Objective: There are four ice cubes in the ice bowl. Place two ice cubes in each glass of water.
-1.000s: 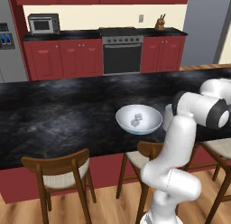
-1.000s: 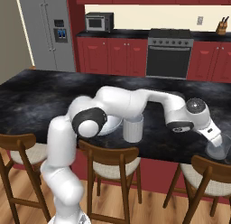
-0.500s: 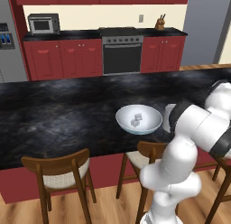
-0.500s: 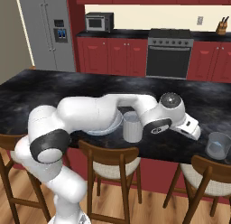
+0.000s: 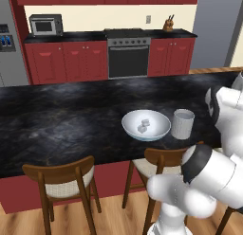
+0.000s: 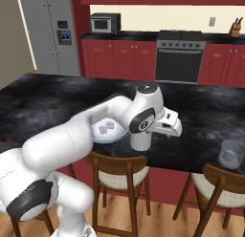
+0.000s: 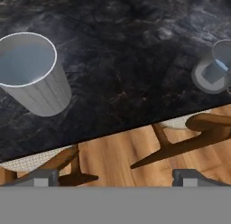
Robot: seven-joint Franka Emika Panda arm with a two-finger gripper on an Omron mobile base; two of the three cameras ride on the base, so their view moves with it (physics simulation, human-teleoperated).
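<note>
- Claw (image 7: 115, 175): fingers wide apart, empty, above the dark surface (image 5: 71, 115) edge.
- Bowl (image 5: 145, 125): holds ice cubes (image 5: 143, 125), just beside a glass (image 5: 182, 123).
- Second glass (image 6: 231, 154): well apart, with one cube (image 7: 214, 70) inside.

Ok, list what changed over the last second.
The arm swung the open gripper leftward over the black stone counter, away from the far translucent cylindrical glass and back to the near glass beside the wide pale bowl. No grab or release is visible. The bowl, its small pale ice cubes and both glasses stayed put.
</note>
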